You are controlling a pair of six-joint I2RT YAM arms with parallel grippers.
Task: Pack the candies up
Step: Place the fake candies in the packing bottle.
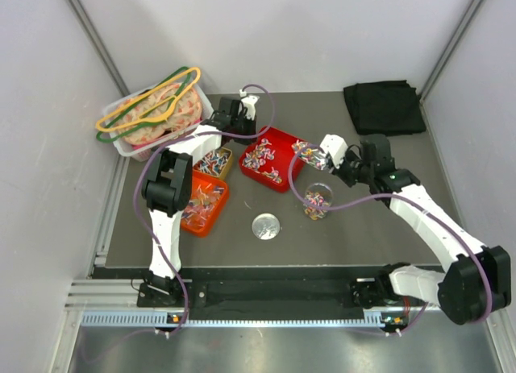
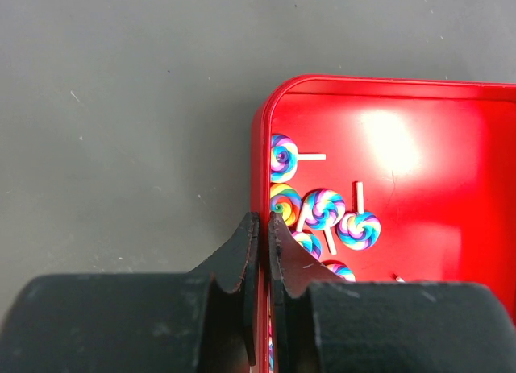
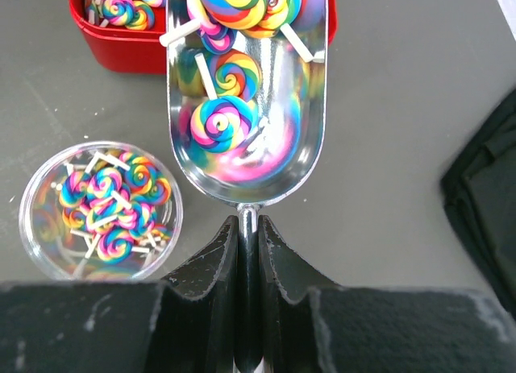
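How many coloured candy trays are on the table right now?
3. Red tray at centre; small gold tray just left of it; larger orange tray nearer, front-left. The left arm overlaps both left ones and may hide more.

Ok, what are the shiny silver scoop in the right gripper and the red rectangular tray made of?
The shiny silver scoop looks like polished metal; it mirrors the swirled lollipop candies lying in it. The red rectangular tray is glossy, with a bright glare spot and rounded rim; painted metal or hard plastic, I cannot tell which.
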